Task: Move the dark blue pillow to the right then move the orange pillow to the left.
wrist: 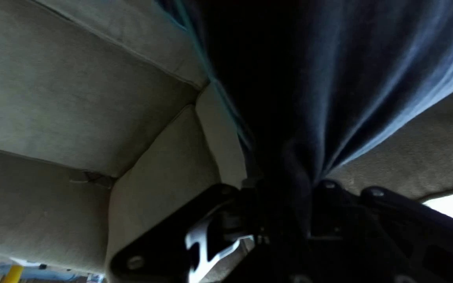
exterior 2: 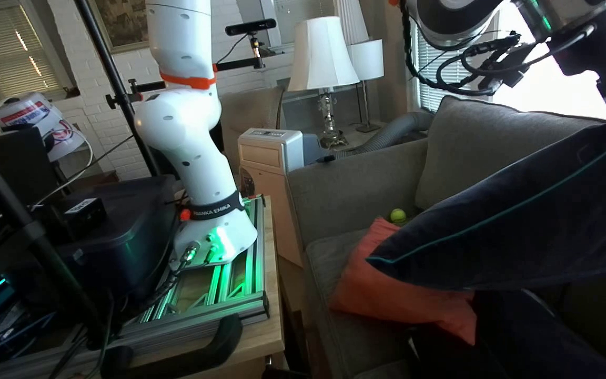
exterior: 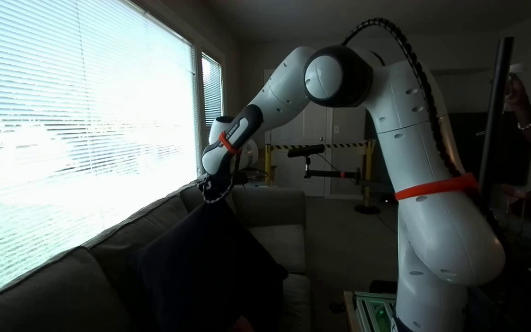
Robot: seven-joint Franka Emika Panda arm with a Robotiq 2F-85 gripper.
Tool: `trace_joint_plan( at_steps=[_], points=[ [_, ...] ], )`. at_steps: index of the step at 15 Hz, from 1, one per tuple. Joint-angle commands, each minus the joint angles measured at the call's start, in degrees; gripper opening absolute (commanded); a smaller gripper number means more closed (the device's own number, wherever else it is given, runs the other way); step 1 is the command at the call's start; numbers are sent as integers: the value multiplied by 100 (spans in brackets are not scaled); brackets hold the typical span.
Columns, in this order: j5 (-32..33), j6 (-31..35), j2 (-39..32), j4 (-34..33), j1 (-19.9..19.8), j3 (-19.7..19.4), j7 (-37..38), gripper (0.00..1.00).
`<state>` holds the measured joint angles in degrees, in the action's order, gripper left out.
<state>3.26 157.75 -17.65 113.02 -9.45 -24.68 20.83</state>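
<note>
The dark blue pillow hangs from my gripper by a bunched upper part, tilted above the sofa seat. In an exterior view the pillow shows teal piping and hangs partly over the orange pillow, which lies on the seat. In the wrist view the gripper is shut on the gathered fabric of the dark blue pillow. Only a small reddish patch, perhaps the orange pillow, shows at the bottom edge of an exterior view.
The grey sofa has back cushions along the window. A yellow-green ball lies behind the orange pillow. Another dark piped item lies below the held pillow. The robot's base stands on a wooden-topped bench beside the sofa.
</note>
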Motion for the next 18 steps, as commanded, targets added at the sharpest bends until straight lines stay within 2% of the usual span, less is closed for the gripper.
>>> trace_joint_plan(
  at_steps=[1,5,10,11,12,18],
  points=[
    [1015,-281,-84,-311,262,-549,727,4],
    [1863,-368,-145,-222,370,-876,1099,4],
    [2507,-514,-327,-127,472,-1141,1311,4],
    [2578,-515,-349,-95,488,-1180,1329,39],
    [2622,-552,-375,-109,508,-1203,1344,40],
    [2949,-484,-366,-178,712,-1365,1405,85]
  ],
)
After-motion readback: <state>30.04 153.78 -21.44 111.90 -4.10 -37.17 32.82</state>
